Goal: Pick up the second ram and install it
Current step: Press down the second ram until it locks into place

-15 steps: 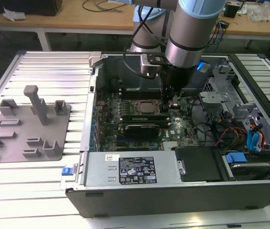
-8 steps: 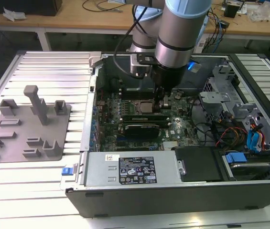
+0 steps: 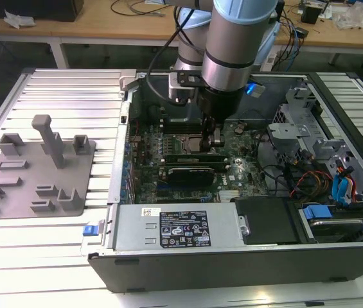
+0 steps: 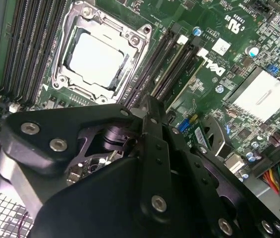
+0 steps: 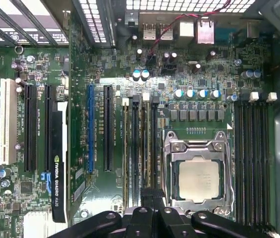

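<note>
A robotics lab or workshop: an opened desktop computer case (image 3: 232, 250) lies on a slatted metal surface (image 3: 59, 96) beside a grey fixture tray (image 3: 33, 170) (cable-strewn wooden workbenches (image 3: 91, 25) stand behind)

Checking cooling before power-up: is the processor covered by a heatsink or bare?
Bare: the processor shows its metal lid in both wrist views, nothing mounted over it.
</note>
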### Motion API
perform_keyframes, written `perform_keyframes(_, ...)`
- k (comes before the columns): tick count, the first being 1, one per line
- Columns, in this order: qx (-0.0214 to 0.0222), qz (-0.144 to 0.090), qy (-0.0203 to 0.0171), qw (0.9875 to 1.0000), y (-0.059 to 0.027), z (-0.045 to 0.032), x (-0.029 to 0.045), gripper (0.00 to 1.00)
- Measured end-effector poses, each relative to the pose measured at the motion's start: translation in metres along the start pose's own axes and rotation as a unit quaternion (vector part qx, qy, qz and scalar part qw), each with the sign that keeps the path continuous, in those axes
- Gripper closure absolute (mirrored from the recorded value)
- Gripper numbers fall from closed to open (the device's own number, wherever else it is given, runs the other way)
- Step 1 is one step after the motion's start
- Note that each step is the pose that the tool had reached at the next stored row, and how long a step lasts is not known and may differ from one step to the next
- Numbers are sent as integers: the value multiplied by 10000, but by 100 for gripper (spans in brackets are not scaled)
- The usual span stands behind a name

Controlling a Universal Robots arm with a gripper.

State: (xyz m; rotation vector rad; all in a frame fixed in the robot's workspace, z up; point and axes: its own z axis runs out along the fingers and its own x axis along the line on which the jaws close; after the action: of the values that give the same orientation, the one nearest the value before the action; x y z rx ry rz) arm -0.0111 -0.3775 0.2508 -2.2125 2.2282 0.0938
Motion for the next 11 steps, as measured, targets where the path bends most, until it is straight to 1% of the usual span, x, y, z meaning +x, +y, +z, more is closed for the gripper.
perform_keyframes(4, 7, -1, 0, 10000, 111, 8, 1, 92)
perform_keyframes(8, 12, 0, 0, 10000, 269, 24, 3, 92)
perform_keyframes(11, 12, 0, 0, 10000, 370, 64, 5, 92)
